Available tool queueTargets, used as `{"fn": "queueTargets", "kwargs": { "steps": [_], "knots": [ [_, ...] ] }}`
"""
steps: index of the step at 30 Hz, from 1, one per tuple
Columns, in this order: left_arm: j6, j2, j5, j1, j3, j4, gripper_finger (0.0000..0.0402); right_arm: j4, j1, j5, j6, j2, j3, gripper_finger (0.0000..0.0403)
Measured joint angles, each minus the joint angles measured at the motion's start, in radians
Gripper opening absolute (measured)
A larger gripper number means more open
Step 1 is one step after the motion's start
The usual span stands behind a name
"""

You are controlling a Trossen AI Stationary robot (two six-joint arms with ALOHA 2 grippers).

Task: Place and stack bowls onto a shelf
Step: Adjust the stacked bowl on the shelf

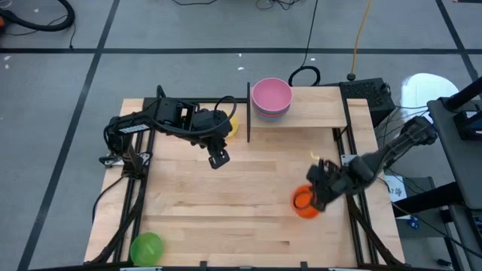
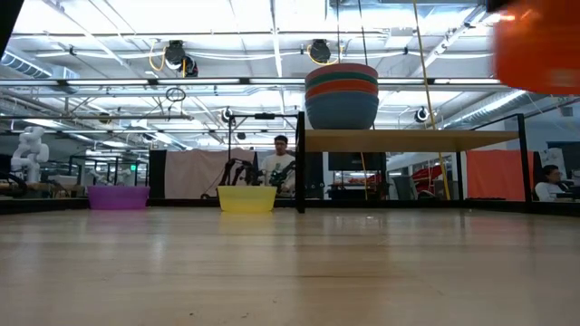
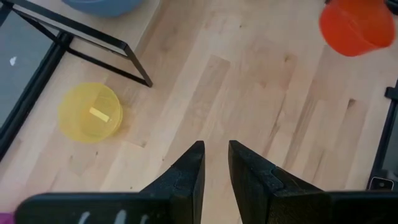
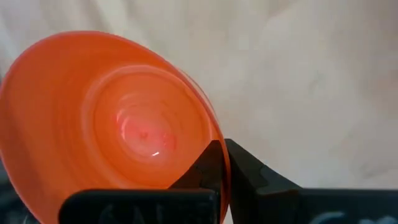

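Orange bowl fills most of the right wrist view, and the right gripper has its fingers pinched on the bowl's rim, one finger inside and one outside. From above that's at about 4 o'clock on the table, near the right edge. In the low view the bowl shows high up, clear of the tabletop, so I'd say it's lifted

Biggest worry imo: it's a thin rim pinch on smooth plastic, so the bowl could swing or slip out on the way over, and it hangs tilted already

Destination is the shelf at 12 o'clock, where the big bowl stack with pink on top already sits. Come in too low and the orange bowl could clip the shelf edge or its black post, or nudge the stack sideways. Let go while it's tilted and it may land crooked or roll off

Left gripper hangs over the table around 11 o'clock, fingers a little apart and holding nothing, with the yellow bowl close by it next to the shelf post. It isn't far from the likely route to the shelf, so arm contact is a mild risk

Green bowl sits at 7 o'clock and the purple bowl is off at the far left, both still to go
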Motion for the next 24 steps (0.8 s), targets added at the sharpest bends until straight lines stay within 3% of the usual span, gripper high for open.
{"fn": "queueTargets", "kwargs": {
  "steps": [8,13,19,24],
  "knots": [
    [0.098,0.000,-0.002,0.000,0.000,0.000,0.0076,-0.070,-0.295,0.194,-0.168,-0.001,0.170,0.0000],
    [0.108,0.000,-0.002,0.004,0.000,0.000,0.0076,-0.159,-0.472,0.205,-0.284,0.000,0.226,0.0000],
    [0.116,0.000,-0.002,0.006,0.000,0.000,0.0076,-0.399,-0.642,0.250,-0.294,-0.011,0.283,0.0000],
    [0.080,0.000,-0.002,0.023,0.000,0.000,0.0076,-0.418,-0.780,0.317,-0.408,-0.017,0.285,0.0000]
  ]
}}
